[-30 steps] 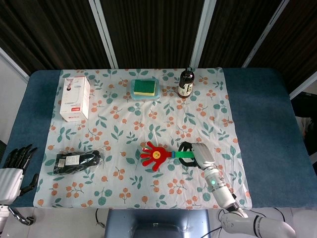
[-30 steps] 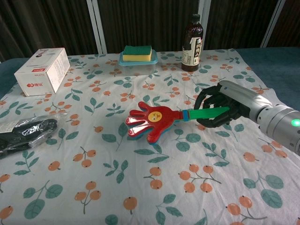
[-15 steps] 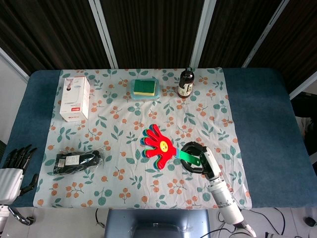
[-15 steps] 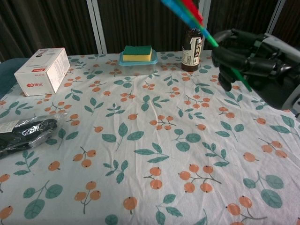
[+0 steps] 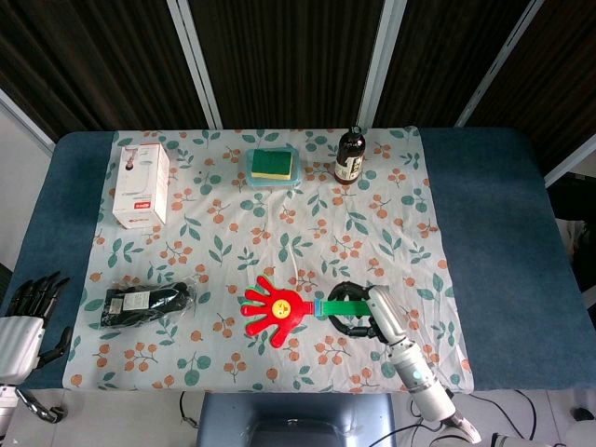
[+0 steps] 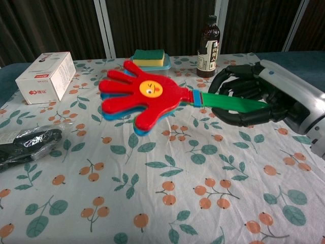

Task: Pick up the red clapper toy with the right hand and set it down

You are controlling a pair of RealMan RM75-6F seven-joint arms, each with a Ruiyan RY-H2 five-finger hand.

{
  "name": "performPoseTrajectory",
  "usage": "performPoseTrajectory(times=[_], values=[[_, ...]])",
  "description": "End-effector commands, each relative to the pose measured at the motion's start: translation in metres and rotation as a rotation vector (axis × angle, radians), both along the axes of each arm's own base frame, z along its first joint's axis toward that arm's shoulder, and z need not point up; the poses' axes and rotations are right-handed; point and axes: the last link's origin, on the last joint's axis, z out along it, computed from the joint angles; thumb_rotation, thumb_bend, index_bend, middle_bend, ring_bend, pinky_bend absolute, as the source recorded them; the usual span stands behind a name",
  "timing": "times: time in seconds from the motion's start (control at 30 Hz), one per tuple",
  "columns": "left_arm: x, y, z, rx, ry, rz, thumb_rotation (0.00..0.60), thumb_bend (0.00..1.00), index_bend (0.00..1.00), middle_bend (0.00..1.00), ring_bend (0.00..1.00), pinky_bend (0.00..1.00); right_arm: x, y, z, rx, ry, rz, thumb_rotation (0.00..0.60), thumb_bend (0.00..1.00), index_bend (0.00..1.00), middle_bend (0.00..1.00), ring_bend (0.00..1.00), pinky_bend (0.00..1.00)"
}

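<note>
Fingers of the black-and-silver left hand (image 5: 26,312) lie spread and empty off the floral tablecloth's (image 5: 233,233) left edge. Right of it, the red hand-shaped plastic clapper toy (image 6: 143,95) hangs lifted above the tablecloth's front middle, its green handle (image 6: 231,104) wrapped by the right hand (image 6: 256,99). Lowering it level onto bare cloth before loosening the grip should keep it from dropping or skidding.
</note>
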Motion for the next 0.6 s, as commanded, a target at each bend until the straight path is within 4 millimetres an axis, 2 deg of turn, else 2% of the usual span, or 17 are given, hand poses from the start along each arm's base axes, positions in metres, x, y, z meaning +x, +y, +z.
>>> performPoseTrajectory(times=[0.03, 0.17, 0.3, 0.37, 0.5, 0.6], values=[[0.0, 0.0, 0.0, -0.002, 0.001, 0.002, 0.6, 0.44, 0.0, 0.0, 0.0, 0.01, 0.011, 0.007, -0.011, 0.026, 0.084, 0.046, 0.6, 0.48, 0.96, 0.76, 0.88, 0.87], [0.001, 0.0, -0.001, 0.0, 0.004, -0.003, 0.6, 0.44, 0.0, 0.0, 0.0, 0.01, 0.034, 0.021, 0.019, 0.112, -0.325, 0.031, 0.6, 0.48, 0.96, 0.76, 0.88, 0.87], [0.001, -0.001, -0.001, -0.001, 0.003, 0.002, 0.6, 0.45, 0.0, 0.0, 0.0, 0.01, 0.03, 0.034, 0.04, 0.14, -0.656, 0.011, 0.6, 0.48, 0.96, 0.77, 0.89, 0.89], [0.001, -0.001, 0.0, 0.0, 0.005, 0.004, 0.6, 0.45, 0.0, 0.0, 0.0, 0.01, 0.02, 0.039, 0.053, 0.154, -0.861, -0.037, 0.6, 0.48, 0.96, 0.79, 0.91, 0.91], [0.001, -0.001, 0.0, 0.003, 0.01, 0.005, 0.6, 0.45, 0.0, 0.0, 0.0, 0.01, 0.002, 0.033, 0.055, 0.148, -0.961, -0.109, 0.6, 0.48, 0.96, 0.8, 0.92, 0.92], [0.001, -0.001, -0.001, 0.003, 0.013, 0.007, 0.6, 0.45, 0.0, 0.0, 0.0, 0.01, -0.003, 0.02, 0.039, 0.125, -0.794, -0.119, 0.6, 0.48, 0.96, 0.8, 0.92, 0.92]])
